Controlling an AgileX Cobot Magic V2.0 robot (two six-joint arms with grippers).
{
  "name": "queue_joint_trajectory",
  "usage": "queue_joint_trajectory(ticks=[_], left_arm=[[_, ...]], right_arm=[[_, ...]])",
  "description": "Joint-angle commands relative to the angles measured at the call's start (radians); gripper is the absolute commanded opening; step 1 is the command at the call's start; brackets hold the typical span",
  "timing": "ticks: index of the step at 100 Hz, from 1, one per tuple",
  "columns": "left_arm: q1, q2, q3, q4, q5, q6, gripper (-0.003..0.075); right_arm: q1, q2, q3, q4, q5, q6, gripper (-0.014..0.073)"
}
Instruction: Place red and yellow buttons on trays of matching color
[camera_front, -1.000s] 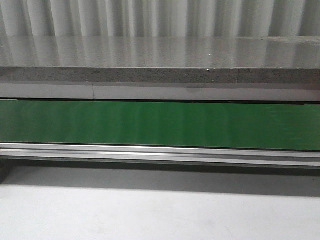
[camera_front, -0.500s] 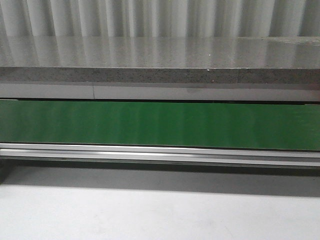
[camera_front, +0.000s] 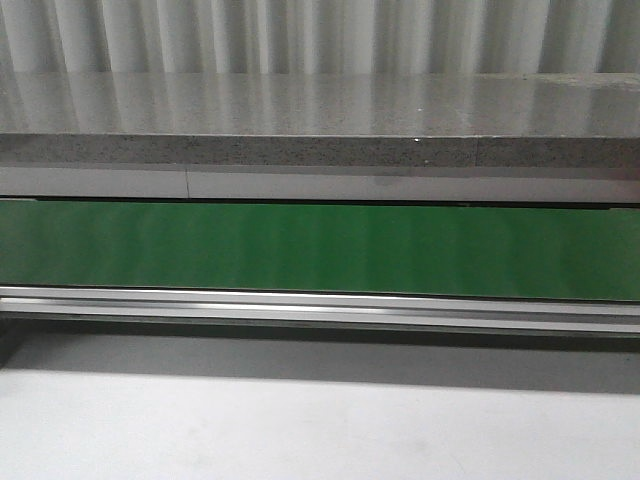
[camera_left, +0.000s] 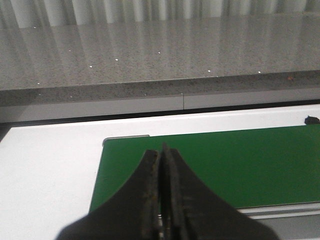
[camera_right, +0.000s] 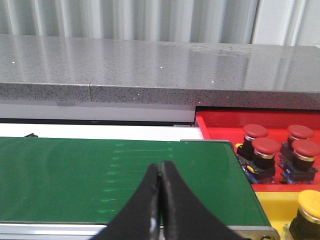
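Beside red tray (camera_right: 220, 131) — yellow button (camera_right: 311, 206) cut off at frame edge.

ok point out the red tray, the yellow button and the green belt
red tray (camera_right: 220, 120): right wrist view, bare floor.
yellow button (camera_right: 311, 200): right wrist view, cap.
green belt (camera_front: 320, 250): front view, middle of surface.

Looking like an industrial sorting lab/workshop: green conveyor belt (camera_front: 320, 250) w/ aluminium rail (camera_front: 320, 308) running along a speckled stone worktop (camera_front: 320, 110), corrugated metal wall (camera_front: 320, 35) behind, red (camera_right: 220, 122) & yellow trays (camera_right: 272, 207) holding push-buttons (camera_right: 265, 150).
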Motion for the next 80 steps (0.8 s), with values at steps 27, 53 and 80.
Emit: queue_joint_trajectory(ticks=[27,53,80], left_arm=[[0.041,-0.209,0.290,0.002,-0.318,-0.014,-0.0020],[0.041,-0.282,0.296,0.000,-0.238,-0.014,-0.0020],[0.041,-0.282,0.296,0.000,-0.229,-0.014,-0.0020]], right_arm=[[-0.006,-0.017,-0.020,-0.008,-0.072,-0.004,-0.0065],[-0.006,-0.017,-0.020,-0.008,-0.069,-0.004,-0.0065],[-0.006,-0.017,-0.020,-0.008,-0.067,-0.004,-0.0065]])
